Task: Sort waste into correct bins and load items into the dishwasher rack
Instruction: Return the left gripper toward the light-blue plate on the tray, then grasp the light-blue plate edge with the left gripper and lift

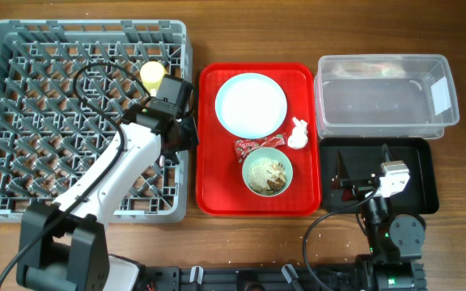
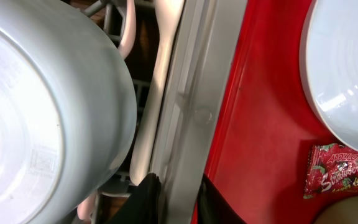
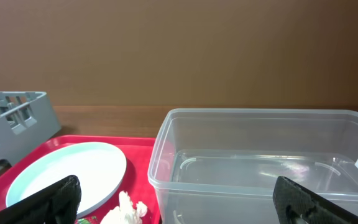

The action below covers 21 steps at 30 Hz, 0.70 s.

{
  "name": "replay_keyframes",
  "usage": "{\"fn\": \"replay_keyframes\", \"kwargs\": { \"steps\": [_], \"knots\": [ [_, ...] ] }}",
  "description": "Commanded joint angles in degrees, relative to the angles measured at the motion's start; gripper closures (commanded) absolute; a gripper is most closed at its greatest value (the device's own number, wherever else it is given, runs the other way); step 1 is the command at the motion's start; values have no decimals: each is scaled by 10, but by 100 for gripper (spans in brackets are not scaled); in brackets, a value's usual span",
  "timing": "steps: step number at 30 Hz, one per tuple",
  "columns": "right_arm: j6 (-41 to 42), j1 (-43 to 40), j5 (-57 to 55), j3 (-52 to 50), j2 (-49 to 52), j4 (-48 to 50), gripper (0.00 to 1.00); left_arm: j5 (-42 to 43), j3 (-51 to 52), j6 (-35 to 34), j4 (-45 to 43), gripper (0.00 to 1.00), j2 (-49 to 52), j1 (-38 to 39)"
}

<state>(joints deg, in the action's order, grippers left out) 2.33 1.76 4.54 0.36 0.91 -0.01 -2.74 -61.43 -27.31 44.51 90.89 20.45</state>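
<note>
Landmark: red serving tray (image 1: 217, 178), in the middle of the wooden table (image 1: 241, 242)
Dishwasher rack (image 1: 23, 121): just to the left of the red tray, its right wall running along the tray's left edge
Yellow cup (image 1: 152, 74): in the rack, in the corner nearest the red tray's far left corner
White plastic utensil (image 2: 157, 93): lies in the rack along the wall beside the red tray; fork or spoon, I cannot tell
Pale round dish (image 2: 36, 118): in the rack, further from the red tray than the utensil, its underside towards the left wrist camera; I cannot tell which dish it is
Plate (image 1: 251, 103): on the far half of the red tray, bare
Tissue (image 1: 298, 134): on the red tray near its right edge, just nearer than the plate
Snack wrapper (image 1: 257, 146): on the red tray, between plate and bowl
Bowl (image 1: 247, 166): on the near half of the red tray, food scraps (image 1: 272, 174) inside it
Clear tub (image 1: 322, 97): to the right of the red tray's far half, white label (image 1: 441, 93) on its right end
Black tray (image 1: 423, 174): to the right of the red tray's near half
Left gripper (image 1: 186, 133): over the rack wall at the red tray's left edge; the 2 dark fingers are apart, grasping nothing, the rack rim seen between them
Right gripper (image 1: 348, 179): over the black tray, facing the tub; fingers spread wide and released, empty
</note>
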Motion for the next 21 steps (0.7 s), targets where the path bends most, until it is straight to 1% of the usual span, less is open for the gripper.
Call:
{"fn": "replay_keyframes", "kwargs": {
  "steps": [1, 4, 7, 8, 9, 10, 11, 12, 13, 15, 16, 17, 18, 19, 20, 21],
  "knots": [
    [7, -3, 9, 0, -3, 3, 0, 63, 8, -2, -11, 79, 4, 40],
    [7, -3, 9, 0, -3, 3, 0, 59, 8, -2, -10, 75, 4, 49],
    [7, -3, 9, 0, -3, 3, 0, 31, 8, -2, -7, 74, 4, 48],
    [7, -3, 9, 0, -3, 3, 0, 25, 8, -1, -6, 70, 4, 48],
    [7, -3, 9, 0, -3, 3, 0, 2, 8, -2, -6, 50, 4, 48],
    [7, -3, 9, 0, -3, 3, 0, -21, 7, -1, -9, 47, 4, 48],
    [7, -3, 9, 0, -3, 3, 0, -49, -9, 13, -7, 47, -2, 45],
    [7, -3, 9, 0, -3, 3, 0, -55, -27, 25, -1, 47, -9, 44],
    [7, -3, 9, 0, -3, 3, 0, -64, -74, 31, 16, 45, -29, 44],
    [7, -3, 9, -1, -3, 3, 0, -36, -145, 30, 28, 43, -62, 47],
    [7, -3, 9, 0, -3, 3, 0, 16, -170, 28, 26, 42, -80, 53],
    [7, -3, 9, 0, -3, 3, 0, 58, -173, 28, 16, 40, -94, 61],
    [7, -3, 9, 0, -3, 3, 0, 84, -173, 28, 17, 34, -100, 71],
    [7, -3, 9, 0, -3, 3, 0, 90, -173, 29, 21, 22, -99, 79],
    [7, -3, 9, -1, -3, 3, 0, 89, -173, 28, 29, 17, -94, 89],
    [7, -3, 9, 0, -3, 3, 0, 89, -170, 28, 41, 16, -82, 107]
  ]
}}
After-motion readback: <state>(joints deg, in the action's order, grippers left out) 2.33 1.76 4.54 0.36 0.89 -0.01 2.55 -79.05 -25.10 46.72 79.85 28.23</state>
